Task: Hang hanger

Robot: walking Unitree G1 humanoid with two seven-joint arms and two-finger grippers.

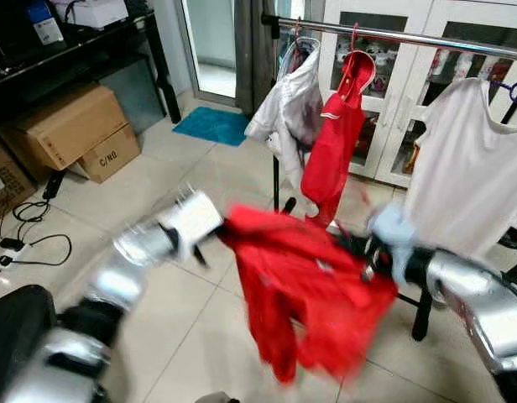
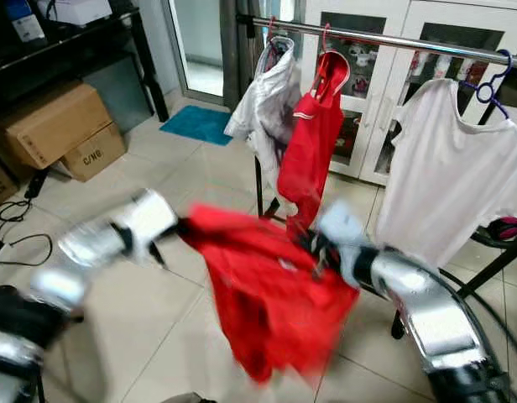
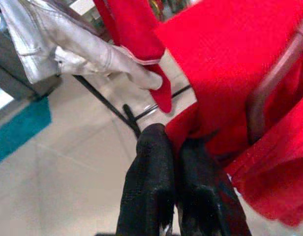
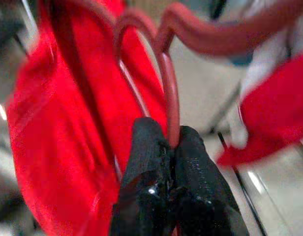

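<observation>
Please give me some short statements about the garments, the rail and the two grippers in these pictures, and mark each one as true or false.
1. The right gripper is shut on the red hanger. True.
2. The red garment already hangs on the rail. False: it is held between both grippers, below the rail.
3. A white T-shirt hangs on the rail. True.
4. The left gripper is open and holds nothing. False: it is shut on the red garment.
5. The mat on the floor is yellow. False: it is blue.
</observation>
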